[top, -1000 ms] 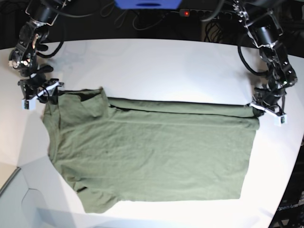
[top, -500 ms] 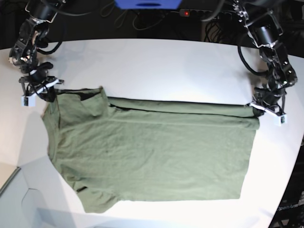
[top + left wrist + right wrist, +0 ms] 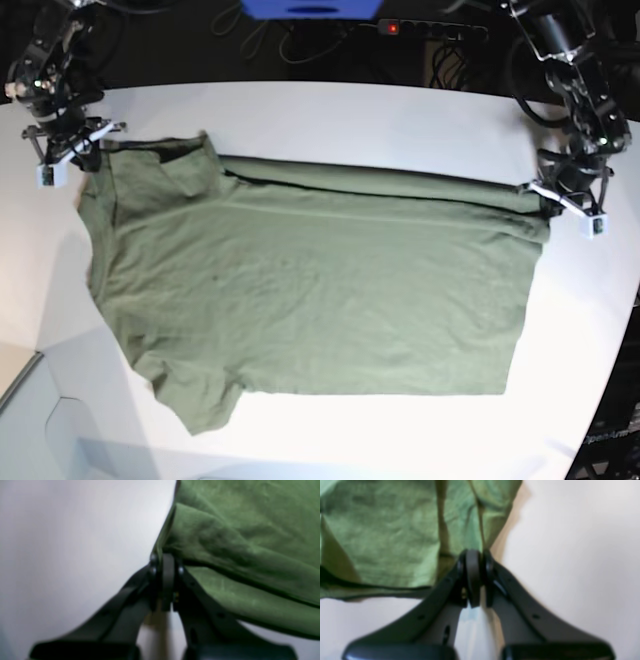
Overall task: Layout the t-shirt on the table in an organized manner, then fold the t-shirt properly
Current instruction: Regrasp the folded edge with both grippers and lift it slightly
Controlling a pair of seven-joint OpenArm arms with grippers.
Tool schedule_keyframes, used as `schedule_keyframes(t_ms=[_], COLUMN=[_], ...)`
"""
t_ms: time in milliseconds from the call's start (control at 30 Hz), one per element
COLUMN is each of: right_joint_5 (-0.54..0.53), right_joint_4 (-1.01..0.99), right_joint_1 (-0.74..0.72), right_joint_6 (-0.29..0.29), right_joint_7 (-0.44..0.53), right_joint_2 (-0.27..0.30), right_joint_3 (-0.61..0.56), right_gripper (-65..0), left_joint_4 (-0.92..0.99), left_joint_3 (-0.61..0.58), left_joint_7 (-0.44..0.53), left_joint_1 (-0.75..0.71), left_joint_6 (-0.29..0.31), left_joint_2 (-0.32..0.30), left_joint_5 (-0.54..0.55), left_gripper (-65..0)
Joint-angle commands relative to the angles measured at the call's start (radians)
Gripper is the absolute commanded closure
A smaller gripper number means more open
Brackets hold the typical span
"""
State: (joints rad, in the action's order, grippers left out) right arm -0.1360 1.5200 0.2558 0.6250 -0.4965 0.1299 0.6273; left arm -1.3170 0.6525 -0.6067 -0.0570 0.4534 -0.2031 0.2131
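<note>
The olive-green t-shirt [image 3: 310, 290] lies spread across the white table [image 3: 350, 120], neck end to the left, hem to the right. My right gripper [image 3: 75, 152] at the far left is shut on the t-shirt's upper left corner; in the right wrist view the black fingers [image 3: 473, 570] pinch a fold of green cloth [image 3: 395, 535]. My left gripper [image 3: 560, 200] at the far right is shut on the t-shirt's upper right hem corner; the left wrist view shows the jaws closed on the cloth edge [image 3: 225, 542]. The far edge of the t-shirt is lifted and stretched between both grippers.
Dark cables and a power strip [image 3: 430, 30] run behind the table's back edge. A blue object [image 3: 310, 8] sits at the top centre. The table's curved edge [image 3: 620, 330] drops off at the right, and a lower grey surface [image 3: 40, 420] shows at the bottom left.
My right gripper closed on the t-shirt's left corner. Both grippers then moved toward the back of the table, dragging the t-shirt's far edge with them.
</note>
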Motion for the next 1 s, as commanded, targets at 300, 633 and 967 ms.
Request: schedule_keyframes(t_ms=[300, 633, 967], right_joint_5=[-0.011, -0.004, -0.004], right_joint_4=[0.182, 0.215, 0.03], right_joint_1=[0.029, -0.122, -0.359], right_joint_6=[-0.011, -0.011, -0.012], right_joint_7=[0.02, -0.06, -0.221], right_joint_2=[0.02, 0.032, 0.115], right_joint_3=[0.016, 0.004, -0.106], right_gripper=[0.0, 0.0, 0.0], left_joint_4=[-0.187, -0.212, -0.167], left_joint_3=[0.006, 0.006, -0.003], left_joint_7=[-0.017, -0.17, -0.218], left_joint_1=[-0.082, 0.092, 0.233], left_joint_6=[-0.006, -0.006, -0.017], left_joint_2=[-0.069, -0.091, -0.085], left_joint_5=[0.171, 0.162, 0.161], left_gripper=[-0.1, -0.1, -0.1])
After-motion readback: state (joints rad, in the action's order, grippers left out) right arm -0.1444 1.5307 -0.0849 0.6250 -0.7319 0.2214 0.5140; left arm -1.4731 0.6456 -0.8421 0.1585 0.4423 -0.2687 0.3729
